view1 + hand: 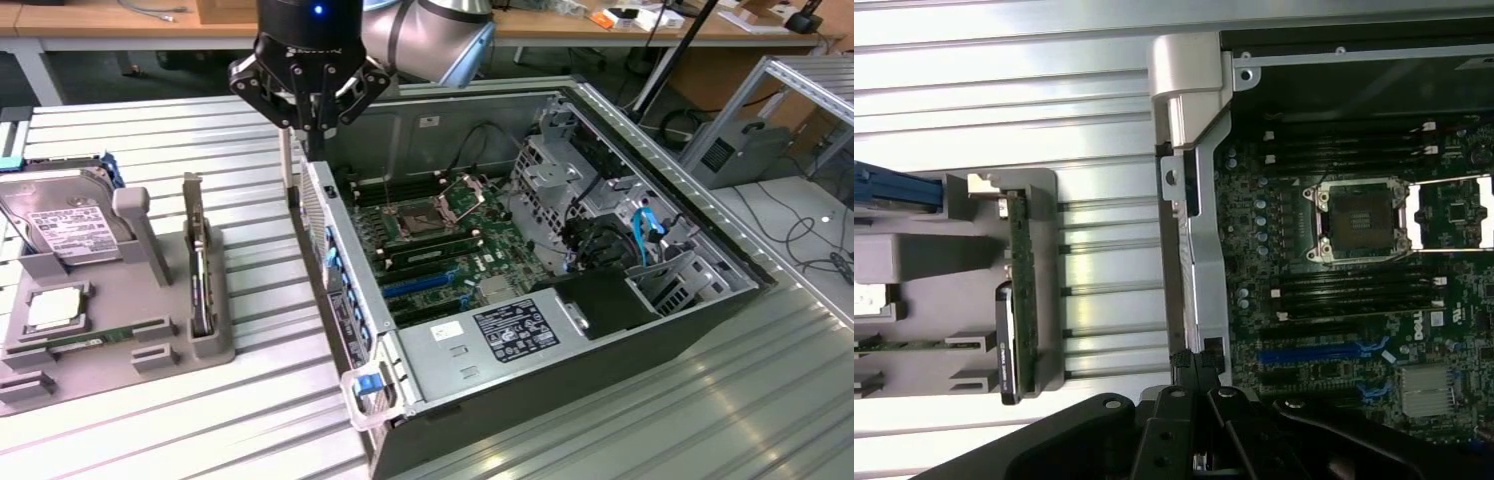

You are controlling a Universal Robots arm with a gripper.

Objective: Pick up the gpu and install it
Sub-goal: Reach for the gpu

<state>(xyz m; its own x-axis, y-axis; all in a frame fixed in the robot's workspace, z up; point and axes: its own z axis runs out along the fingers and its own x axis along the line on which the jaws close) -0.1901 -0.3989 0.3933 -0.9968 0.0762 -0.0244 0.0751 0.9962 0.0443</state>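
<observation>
Open the clenched, empty black claw (316, 125); align along the thin dark gpu card (198, 262) upright in its grey holder (144, 235).

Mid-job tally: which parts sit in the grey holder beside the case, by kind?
Hard drive: 1
Gpu: 1
Processor chip: 1
Memory stick: 1
Total: 4
</observation>
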